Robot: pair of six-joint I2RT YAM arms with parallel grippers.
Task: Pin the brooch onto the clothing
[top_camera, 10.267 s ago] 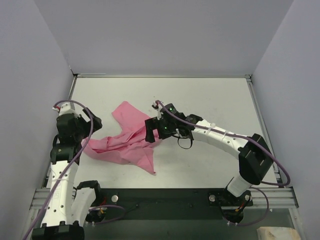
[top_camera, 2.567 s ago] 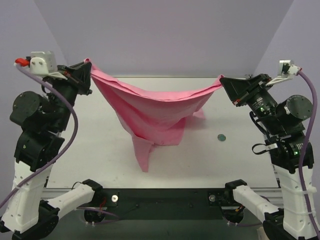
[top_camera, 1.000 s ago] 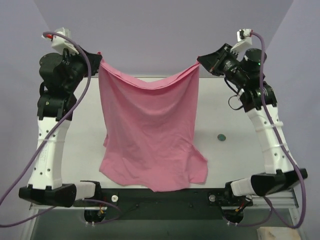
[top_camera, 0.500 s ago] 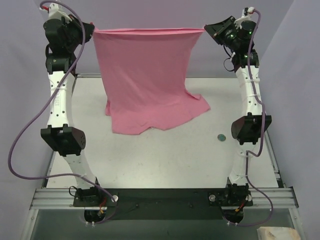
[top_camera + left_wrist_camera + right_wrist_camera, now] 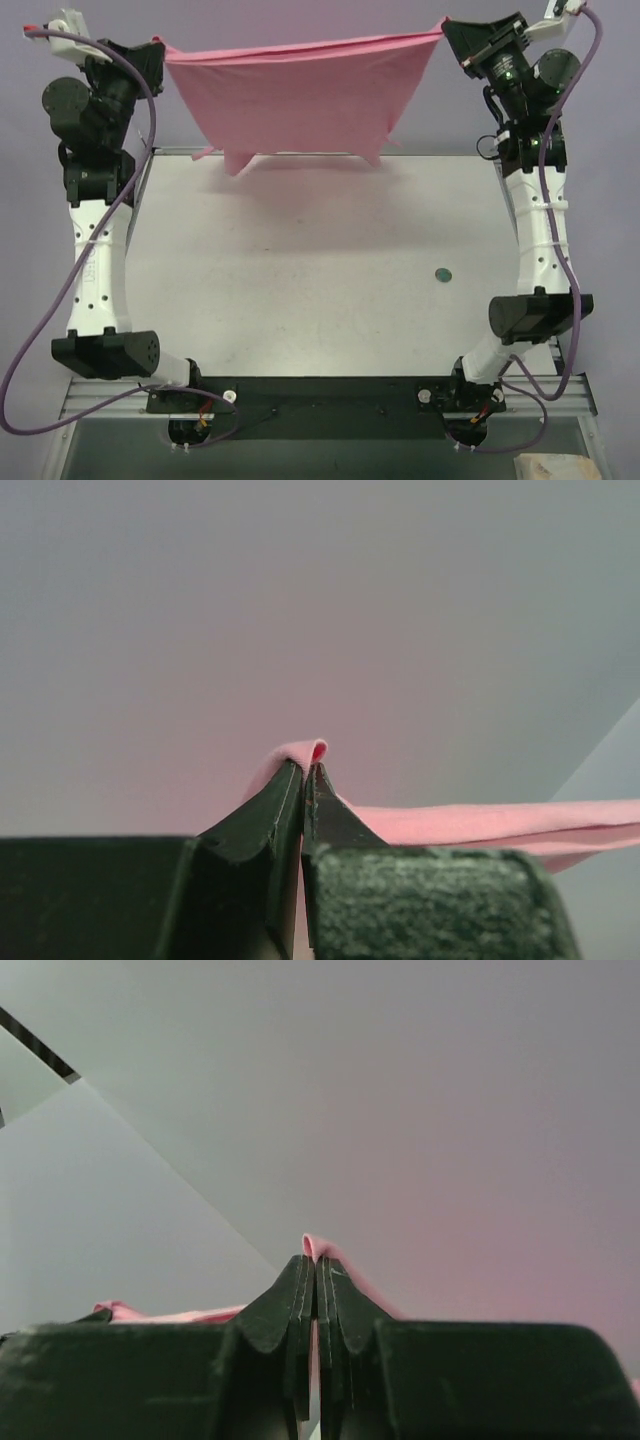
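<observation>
The pink clothing (image 5: 300, 95) hangs stretched in the air over the far end of the table, held at its two upper corners. My left gripper (image 5: 158, 46) is shut on its left corner, and a pink fold (image 5: 312, 750) pokes out past the tips in the left wrist view. On the other side my right gripper (image 5: 447, 27) is shut on the right corner, with a bit of pink cloth (image 5: 312, 1246) above its tips. The brooch (image 5: 442, 273), a small dark disc, lies on the table at the right, far below the shirt.
The white table (image 5: 300, 290) lies under the raised arms, with a metal rail (image 5: 320, 152) along its far edge. Grey walls close in the back and both sides. Both arm bases stand at the dark near edge (image 5: 320, 400).
Both arms have swung the shirt up and outward. It hung down onto the table half a second ago; now it is pulled wider and lifted clear of the surface.
</observation>
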